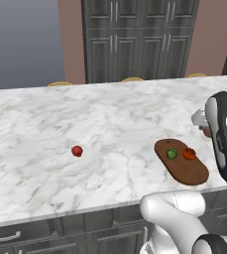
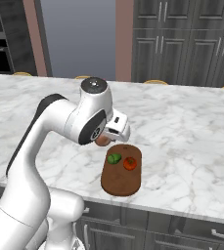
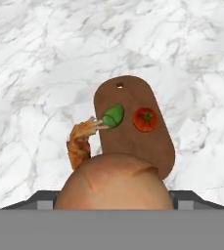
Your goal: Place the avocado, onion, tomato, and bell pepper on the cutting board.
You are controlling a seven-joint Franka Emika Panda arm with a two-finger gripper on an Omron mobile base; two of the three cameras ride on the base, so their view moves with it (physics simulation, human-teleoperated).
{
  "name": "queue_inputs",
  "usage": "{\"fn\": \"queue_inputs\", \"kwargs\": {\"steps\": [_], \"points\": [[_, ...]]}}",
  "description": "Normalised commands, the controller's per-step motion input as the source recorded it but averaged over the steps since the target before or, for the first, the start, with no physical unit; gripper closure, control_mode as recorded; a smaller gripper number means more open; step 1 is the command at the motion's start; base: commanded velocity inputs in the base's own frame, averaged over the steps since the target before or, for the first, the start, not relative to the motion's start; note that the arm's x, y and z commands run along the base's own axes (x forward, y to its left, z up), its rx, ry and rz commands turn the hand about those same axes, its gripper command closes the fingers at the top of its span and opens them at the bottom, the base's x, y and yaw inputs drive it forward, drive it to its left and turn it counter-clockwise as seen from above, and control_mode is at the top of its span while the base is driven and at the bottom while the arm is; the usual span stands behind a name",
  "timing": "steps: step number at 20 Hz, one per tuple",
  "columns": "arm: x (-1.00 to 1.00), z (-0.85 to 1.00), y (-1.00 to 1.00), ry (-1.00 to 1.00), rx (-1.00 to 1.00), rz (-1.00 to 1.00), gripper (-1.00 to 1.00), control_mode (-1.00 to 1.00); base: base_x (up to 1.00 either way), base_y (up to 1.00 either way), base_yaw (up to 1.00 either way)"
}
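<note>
My gripper is shut on the onion, a tan, peach-brown ball that looms large in the hand view, its root tuft sticking out to the left. The hand hangs above the counter at the near end of the dark oval cutting board, with the onion showing under it. On the board lie the green avocado and an orange-red tomato with a green stem, side by side. A small crimson ball, which may be the bell pepper, sits alone far left on the counter. The arm hides most of the gripper in the left base view.
The white marble counter stretches wide, and the board lies near its front edge. Dark cabinets stand behind it, and chair backs peek over its far edge.
</note>
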Motion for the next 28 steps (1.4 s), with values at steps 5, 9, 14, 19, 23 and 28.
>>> {"fn": "queue_inputs", "kwargs": {"steps": [5, 9, 14, 19, 23, 28], "points": [[0.0, -0.29, 0.0, 0.2, 0.0, 0.0, 1.0, -1.0, 0.0, 0.0, 0.0], [0.0, -0.4, 0.0, 0.13, 0.0, 0.0, 1.0, -1.0, 0.0, 0.0, 0.0], [0.0, -0.43, 0.0, 0.02, 0.0, 0.0, 1.0, -1.0, 0.0, 0.0, 0.0], [0.03, -0.38, 0.0, 0.0, 0.0, 0.0, 1.0, -1.0, 0.0, 0.0, 0.0], [0.18, -0.45, 0.0, 0.0, -0.02, 0.0, 1.0, -1.0, 0.0, 0.0, 0.0], [0.18, -0.35, 0.0, 0.0, -0.02, 0.0, 1.0, -1.0, 0.0, 0.0, 0.0]]}}
